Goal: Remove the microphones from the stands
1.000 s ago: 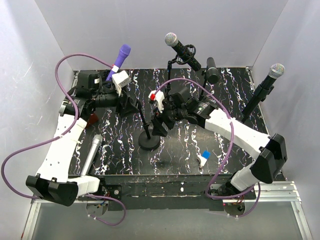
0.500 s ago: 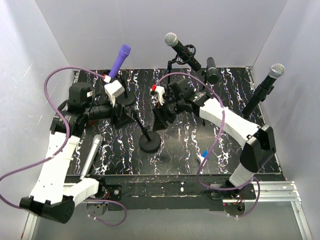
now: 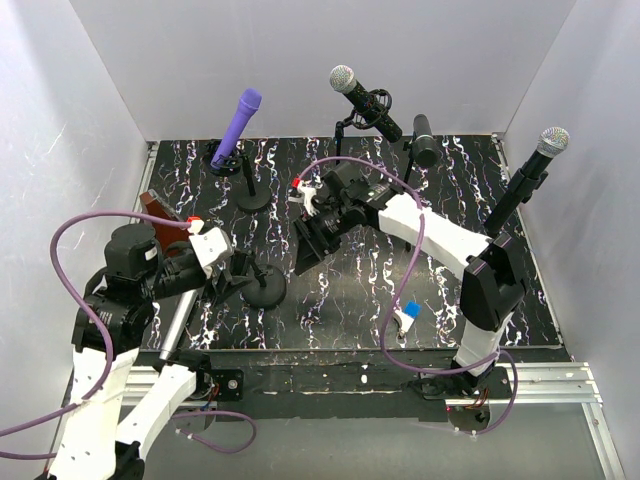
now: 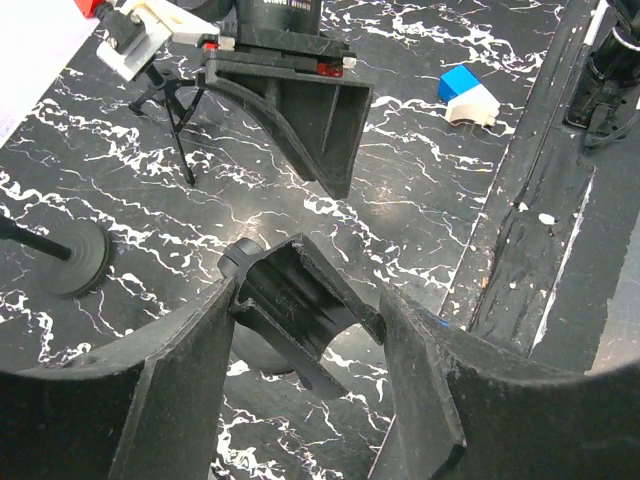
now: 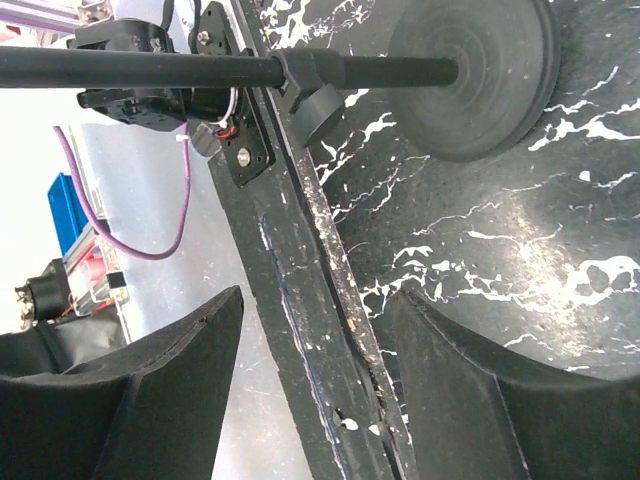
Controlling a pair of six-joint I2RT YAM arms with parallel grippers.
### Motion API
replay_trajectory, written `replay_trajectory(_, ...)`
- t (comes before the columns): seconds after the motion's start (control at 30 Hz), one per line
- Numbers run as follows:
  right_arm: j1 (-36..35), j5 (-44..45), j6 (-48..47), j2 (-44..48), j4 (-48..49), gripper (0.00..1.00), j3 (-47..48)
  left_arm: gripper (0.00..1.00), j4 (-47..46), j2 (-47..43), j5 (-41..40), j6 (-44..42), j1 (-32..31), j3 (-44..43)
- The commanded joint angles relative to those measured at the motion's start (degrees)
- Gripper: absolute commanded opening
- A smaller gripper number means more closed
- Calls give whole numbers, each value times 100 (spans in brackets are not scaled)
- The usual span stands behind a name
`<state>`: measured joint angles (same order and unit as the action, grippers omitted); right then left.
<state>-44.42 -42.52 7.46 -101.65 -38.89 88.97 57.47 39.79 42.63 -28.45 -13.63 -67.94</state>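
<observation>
A black desk stand with a round base [image 3: 268,288] leans on the marbled table. Its empty clip [image 4: 300,300] sits between my left gripper's fingers. My left gripper [image 3: 235,278], also in its wrist view [image 4: 310,300], is shut on that clip. A silver microphone [image 3: 176,322] lies on the table beside my left arm, partly hidden by it. My right gripper [image 3: 308,250] is open and empty, just right of the stand. Its wrist view shows the jaws wide apart [image 5: 318,300], with the stand's pole [image 5: 180,68] and base [image 5: 470,75] beyond.
A purple microphone [image 3: 240,122] on a stand is at the back left. A silver-headed microphone [image 3: 362,98] on a tripod and a black microphone [image 3: 424,140] are at the back. Another microphone [image 3: 530,175] stands at the right. A blue-white block [image 3: 408,313] lies at the near right.
My left arm has pulled back toward the near left, dragging the stand and its base leftward and tilting it. My right gripper has stayed open and shifted slightly to the left.
</observation>
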Motion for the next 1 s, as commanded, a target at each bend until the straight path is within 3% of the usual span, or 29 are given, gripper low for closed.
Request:
replay_trajectory(0.0,-163,-186,290,-223,259,68,410,21,-228,-76,8,-408,18,18)
replay_trajectory(0.23,-198,-440,765,-733,628,70,692,21,-175,-50,-9,-74,18,-70)
replay_trajectory(0.5,-242,-1407,1450,-1278,1383,68,753,20,114,-24,69,-152,18,-254)
replay_trajectory(0.73,-286,-1900,1864,-1665,1841,60,946,20,168,-33,96,-205,27,-272)
replay_trajectory(0.97,-418,-2084,2022,-1920,2044,45,1070,20,256,-121,26,-232,18,-290)
